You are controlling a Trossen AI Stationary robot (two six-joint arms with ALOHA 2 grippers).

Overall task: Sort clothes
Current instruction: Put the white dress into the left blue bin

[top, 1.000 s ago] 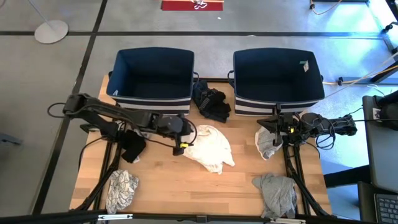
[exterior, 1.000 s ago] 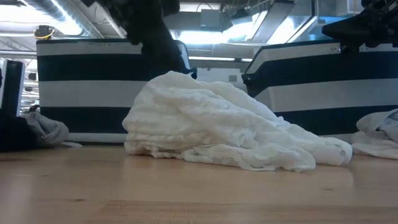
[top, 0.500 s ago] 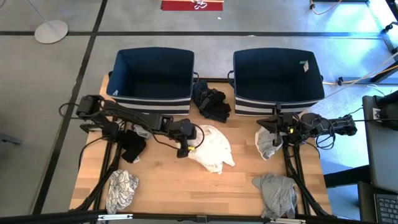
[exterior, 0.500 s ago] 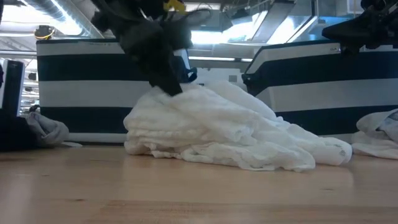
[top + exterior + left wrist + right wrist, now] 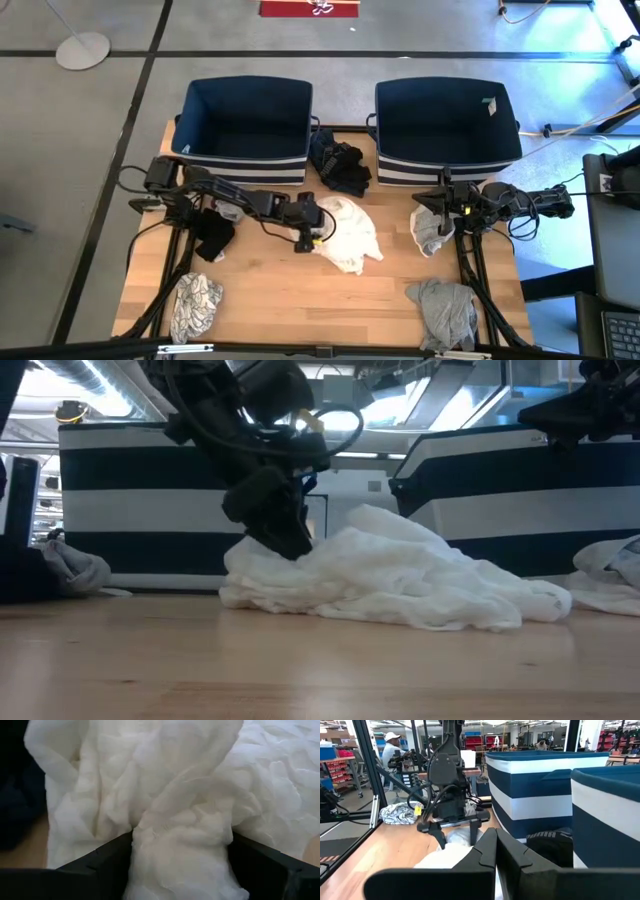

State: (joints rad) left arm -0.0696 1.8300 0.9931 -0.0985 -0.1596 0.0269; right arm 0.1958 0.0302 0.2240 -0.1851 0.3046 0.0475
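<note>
My left gripper (image 5: pixel 312 228) has shifted slightly right and dropped, from beside the white garment's (image 5: pixel 350 235) left edge a second ago to right down on it, open fingers (image 5: pixel 100 865) now straddling a ridge of the cloth. The garment's left side has been shoved right and bunched up, its peak in the low view shifted right, the pile lower and more compact

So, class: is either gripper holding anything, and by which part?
Nothing is held yet. The left gripper stands open, its fingers either side of a raised fold of the white garment. The right gripper is shut, empty.
</note>
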